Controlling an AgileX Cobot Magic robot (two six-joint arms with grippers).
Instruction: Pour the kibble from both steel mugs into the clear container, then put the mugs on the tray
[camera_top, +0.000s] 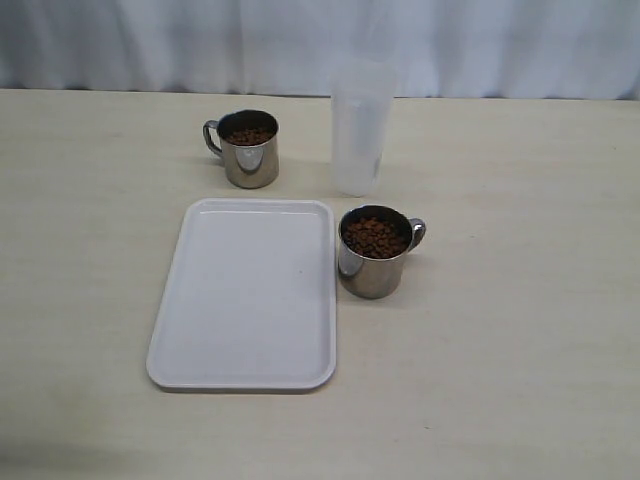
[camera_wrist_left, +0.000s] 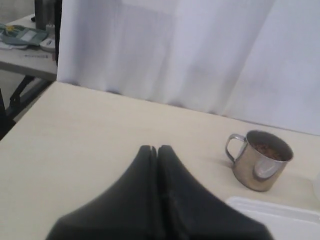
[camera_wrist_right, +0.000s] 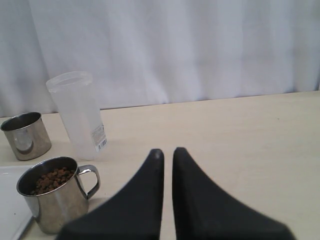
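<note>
Two steel mugs stand on the table, each holding kibble. One mug is behind the white tray. The other mug stands just off the tray's right edge. The clear container stands upright behind that mug. No arm shows in the exterior view. My left gripper is shut and empty, with the far mug ahead of it. My right gripper is shut to a narrow slit with nothing in it, beside the near mug and short of the container.
A white curtain hangs along the table's far edge. Beyond the table's end, the left wrist view shows another table with clutter on it.
</note>
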